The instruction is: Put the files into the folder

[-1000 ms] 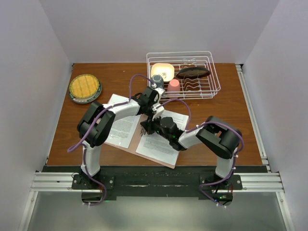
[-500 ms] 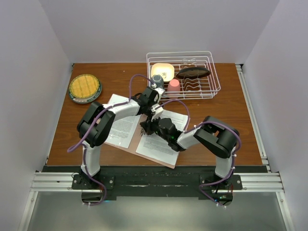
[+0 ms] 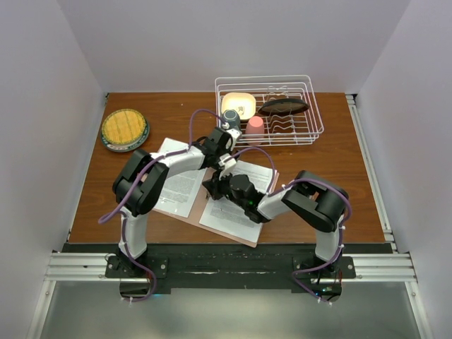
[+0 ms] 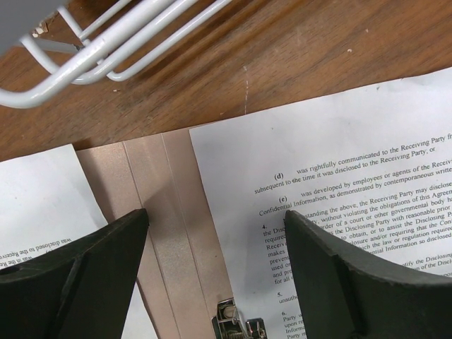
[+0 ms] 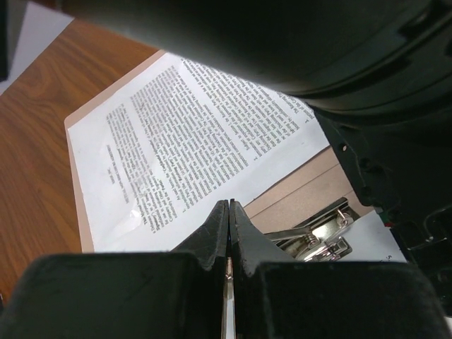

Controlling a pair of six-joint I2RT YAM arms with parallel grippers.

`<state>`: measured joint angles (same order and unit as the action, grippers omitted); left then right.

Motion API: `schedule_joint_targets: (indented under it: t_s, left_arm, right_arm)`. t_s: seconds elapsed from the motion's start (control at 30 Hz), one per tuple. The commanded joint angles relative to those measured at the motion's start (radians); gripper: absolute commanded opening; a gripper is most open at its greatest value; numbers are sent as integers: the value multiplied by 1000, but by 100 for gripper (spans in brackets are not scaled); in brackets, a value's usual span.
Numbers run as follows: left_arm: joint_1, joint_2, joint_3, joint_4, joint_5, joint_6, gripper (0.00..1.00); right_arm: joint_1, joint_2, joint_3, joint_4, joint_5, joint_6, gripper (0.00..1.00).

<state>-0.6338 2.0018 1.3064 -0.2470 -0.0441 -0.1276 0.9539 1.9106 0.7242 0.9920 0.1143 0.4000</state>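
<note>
Files point(image 4: 339, 155) unmoved on folder point(image 4: 166, 205); right tool point(image 5: 228, 206) clenched, nudged leftward; left tool point(image 4: 215, 219) released above.

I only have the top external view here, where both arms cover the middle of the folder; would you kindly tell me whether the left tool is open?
Observer: Yes. The left wrist view shows the left tool open, over the folder at its bare spine strip between the two files.
Operator: Thank you. And the right tool?
Observer: In the right wrist view the right tool is shut, tips pressed together, with the silver clip close by on the spine.
Operator: Is it holding anything?
Observer: A thin pale sliver shows between its fingers; I cannot tell what it is.
</note>
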Motion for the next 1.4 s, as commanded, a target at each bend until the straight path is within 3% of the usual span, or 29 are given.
schedule_joint_targets:
  t_s: [0.0,1.37]
  left_arm:
    - [8,81,-76,-167,89,-27,82]
    - [29,72,-87,-163,113,-27,77]
  right_arm:
    - [20,11,11,5,-5,-9,0]
    - [69,73,-71,-73,8,17,0]
